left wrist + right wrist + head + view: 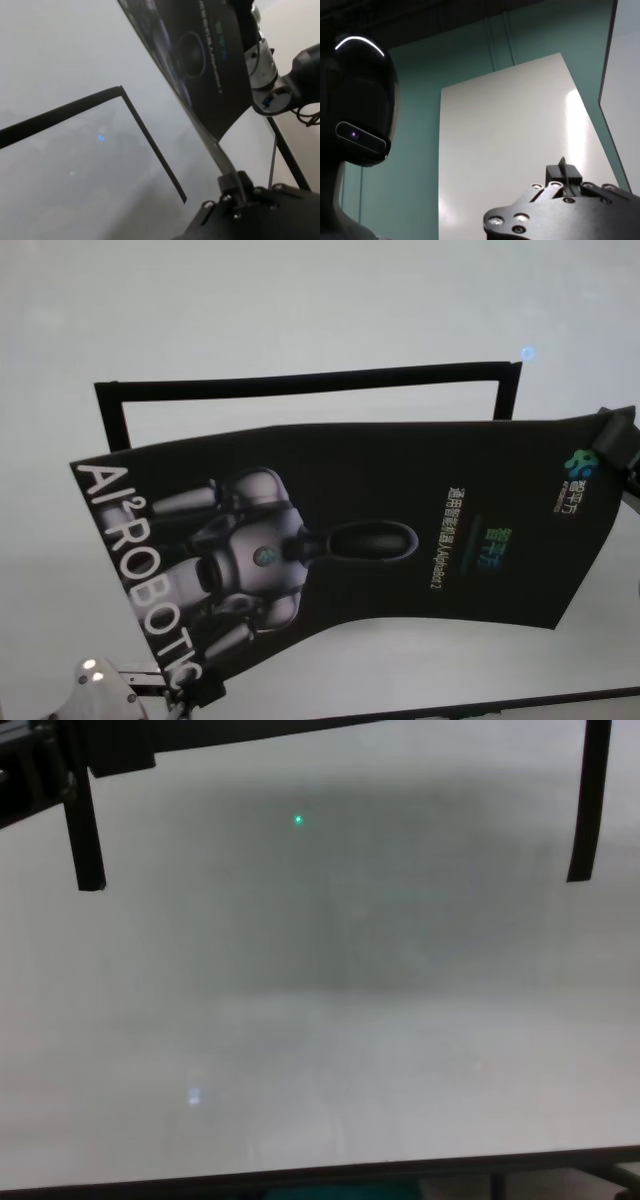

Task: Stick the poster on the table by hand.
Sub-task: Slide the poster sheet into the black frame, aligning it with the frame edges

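Left gripper (pixel 195 695) pinches the poster (pixel 380 530) at its near-left corner, right gripper (pixel 617 443) its far-right edge; it hangs sagging above the worktop (pixel 300 320). Carrying step; next, lower it inside the black tape outline (pixel 300 383)

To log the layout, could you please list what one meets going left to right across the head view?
Left hand at the poster's near-left corner → poster, held above the table and its black tape frame → right hand at the poster's far-right corner.
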